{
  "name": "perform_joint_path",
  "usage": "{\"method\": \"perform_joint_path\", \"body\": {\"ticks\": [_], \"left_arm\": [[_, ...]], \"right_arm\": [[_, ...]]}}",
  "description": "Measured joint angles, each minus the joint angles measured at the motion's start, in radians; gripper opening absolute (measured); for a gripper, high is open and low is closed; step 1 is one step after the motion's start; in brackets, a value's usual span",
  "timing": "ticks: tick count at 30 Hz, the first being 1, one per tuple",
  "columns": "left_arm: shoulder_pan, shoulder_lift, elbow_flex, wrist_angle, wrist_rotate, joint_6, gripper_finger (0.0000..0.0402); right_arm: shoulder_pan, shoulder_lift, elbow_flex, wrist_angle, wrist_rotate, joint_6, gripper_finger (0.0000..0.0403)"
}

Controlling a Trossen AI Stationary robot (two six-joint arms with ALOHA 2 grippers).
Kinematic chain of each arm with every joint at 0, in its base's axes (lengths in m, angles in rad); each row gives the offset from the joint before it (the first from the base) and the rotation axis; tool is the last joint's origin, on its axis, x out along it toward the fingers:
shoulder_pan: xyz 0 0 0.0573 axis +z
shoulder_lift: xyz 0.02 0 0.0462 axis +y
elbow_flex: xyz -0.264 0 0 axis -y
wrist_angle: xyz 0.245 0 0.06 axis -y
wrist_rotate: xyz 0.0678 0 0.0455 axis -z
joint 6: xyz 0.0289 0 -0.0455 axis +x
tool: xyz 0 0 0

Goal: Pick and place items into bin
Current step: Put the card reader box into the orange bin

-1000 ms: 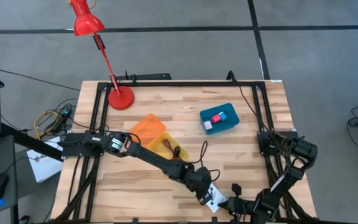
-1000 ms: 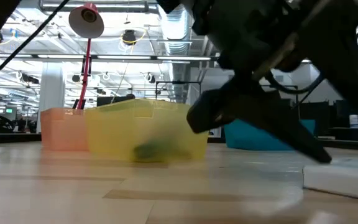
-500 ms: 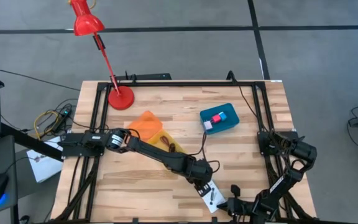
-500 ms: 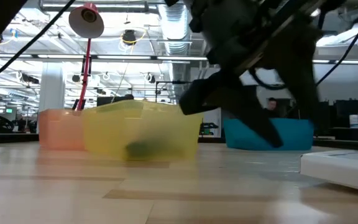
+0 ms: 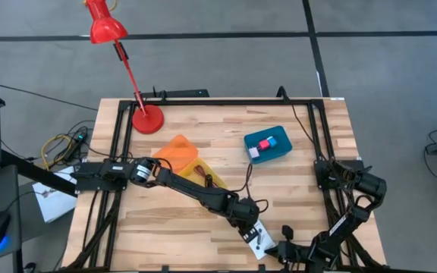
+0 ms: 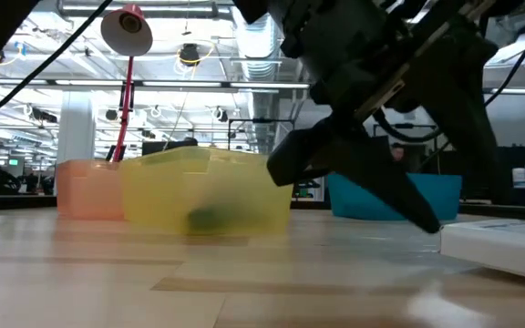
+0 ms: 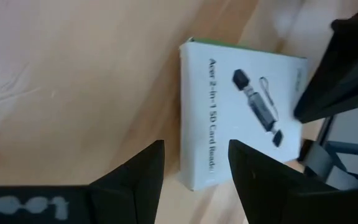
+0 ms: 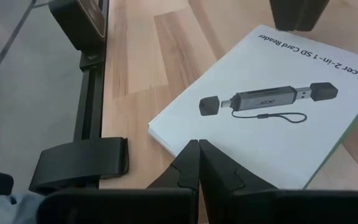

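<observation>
The left gripper (image 7: 194, 165), fingers parted and holding nothing, hovers just over the white card box (image 7: 241, 109).

Four cameras on me, and all of them meet at the white card.

One looks straight down from high above my desk (image 5: 226, 136), taking in the whole top, with the white card (image 5: 258, 238) at its near edge. One sits at desk height, facing level across to the room, the card's edge (image 6: 504, 251) close before it. My left wrist camera hangs close above the card (image 7: 238, 112); my right wrist camera faces it low and near (image 8: 272, 118).
</observation>
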Motion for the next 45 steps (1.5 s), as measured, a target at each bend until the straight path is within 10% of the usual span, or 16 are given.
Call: {"method": "perform_joint_path", "body": {"ticks": [45], "left_arm": [[0.008, -0.004, -0.061, 0.372, 0.174, -0.07, 0.0169]], "right_arm": [[0.009, 0.001, 0.002, 0.026, 0.023, -0.083, 0.0]]}}
